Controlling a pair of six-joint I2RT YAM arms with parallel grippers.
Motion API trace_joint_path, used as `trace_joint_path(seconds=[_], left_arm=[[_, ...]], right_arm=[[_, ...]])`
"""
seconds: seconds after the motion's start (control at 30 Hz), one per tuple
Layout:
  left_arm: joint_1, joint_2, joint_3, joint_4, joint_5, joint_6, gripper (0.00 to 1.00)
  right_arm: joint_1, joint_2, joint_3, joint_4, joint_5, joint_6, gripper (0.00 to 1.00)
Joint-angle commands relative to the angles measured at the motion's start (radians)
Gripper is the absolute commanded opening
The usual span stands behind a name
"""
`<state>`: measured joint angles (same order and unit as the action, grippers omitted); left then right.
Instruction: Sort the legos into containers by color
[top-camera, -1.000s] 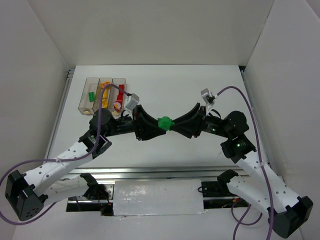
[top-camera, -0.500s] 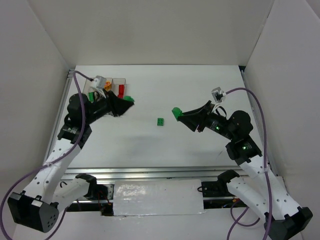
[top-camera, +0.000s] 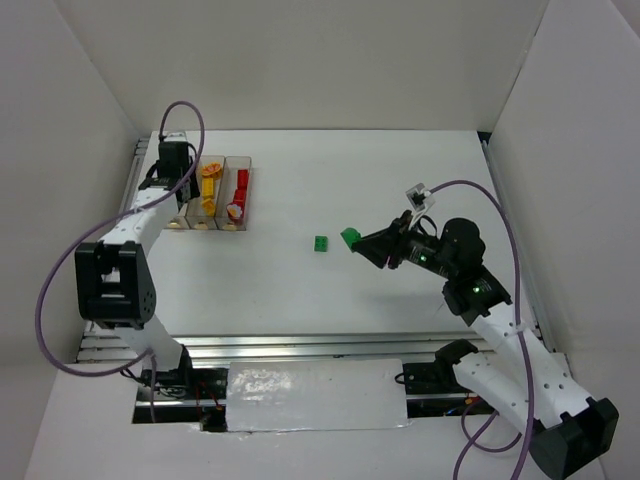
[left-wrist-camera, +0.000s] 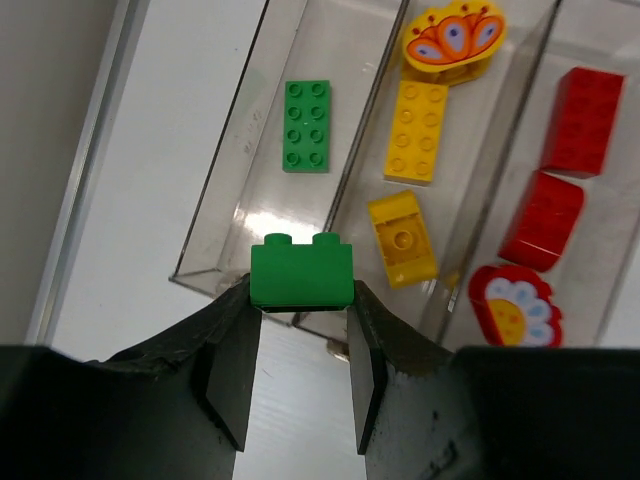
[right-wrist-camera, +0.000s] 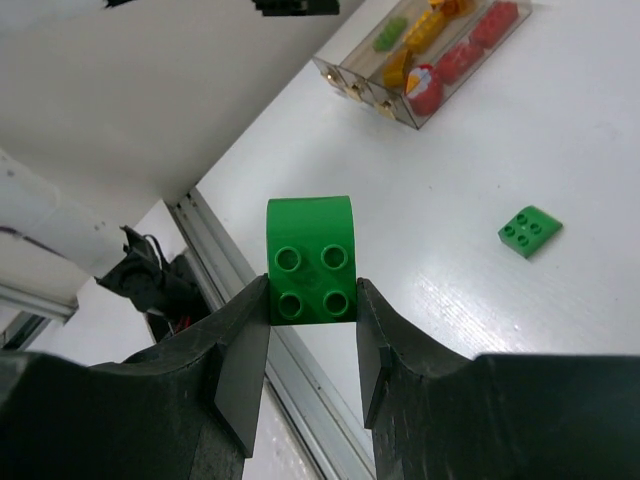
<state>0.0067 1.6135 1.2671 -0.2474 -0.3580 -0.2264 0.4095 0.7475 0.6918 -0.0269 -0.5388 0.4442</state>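
My left gripper (left-wrist-camera: 300, 312) is shut on a green studded brick (left-wrist-camera: 302, 274) and holds it over the near end of the leftmost clear container (left-wrist-camera: 228, 195). That bin holds a flat green brick (left-wrist-camera: 306, 126). The middle bin holds yellow bricks (left-wrist-camera: 417, 130). The right bin holds red bricks (left-wrist-camera: 582, 120). From above, the left gripper (top-camera: 178, 197) is at the containers (top-camera: 247, 190). My right gripper (right-wrist-camera: 311, 305) is shut on a green rounded brick (right-wrist-camera: 311, 258), held above the table right of centre (top-camera: 350, 238). A small green brick (top-camera: 320, 243) lies loose on the table, also in the right wrist view (right-wrist-camera: 529, 231).
A yellow-orange butterfly piece (left-wrist-camera: 453, 35) lies in the middle bin and a red flower piece (left-wrist-camera: 512, 305) in the right bin. White walls enclose the table on three sides. A metal rail (top-camera: 300, 345) runs along the near edge.
Both grippers held joined green pieces at the centre; they have pulled apart. The left arm swung to the bins with one brick, the right drew back with another, and a small green brick dropped.
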Motion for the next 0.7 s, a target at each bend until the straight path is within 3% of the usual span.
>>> trace_joint_path(seconds=[0.0, 0.27, 0.33, 0.43, 0.5, 0.53, 0.57, 0.67], left_arm=[[0.044, 0.08, 0.069, 0.071, -0.047, 0.125, 0.0], [0.059, 0.244, 0.11, 0.109, -0.113, 0.141, 0.04], [0.062, 0.269, 0.106, 0.115, -0.108, 0.142, 0.17], [0.068, 0.284, 0.095, 0.143, -0.154, 0.107, 0.63], [0.075, 0.284, 0.094, 0.151, -0.121, 0.105, 0.71], [0.076, 0.284, 0.095, 0.151, -0.118, 0.102, 0.9], [0.082, 0.278, 0.097, 0.148, -0.108, 0.095, 0.99], [0.102, 0.244, 0.107, 0.137, -0.055, 0.052, 1.0]], right_arm=[[0.0, 0.009, -0.018, 0.058, -0.041, -0.012, 0.0], [-0.001, 0.032, -0.023, 0.09, -0.11, 0.002, 0.0], [-0.001, 0.035, -0.023, 0.096, -0.118, 0.008, 0.0], [0.0, 0.049, -0.014, 0.093, -0.133, 0.008, 0.0], [0.0, 0.056, -0.012, 0.093, -0.135, 0.01, 0.0], [0.002, 0.061, -0.011, 0.094, -0.133, 0.01, 0.0], [0.0, 0.073, -0.012, 0.099, -0.132, 0.011, 0.0], [0.0, 0.108, -0.008, 0.11, -0.133, 0.017, 0.0]])
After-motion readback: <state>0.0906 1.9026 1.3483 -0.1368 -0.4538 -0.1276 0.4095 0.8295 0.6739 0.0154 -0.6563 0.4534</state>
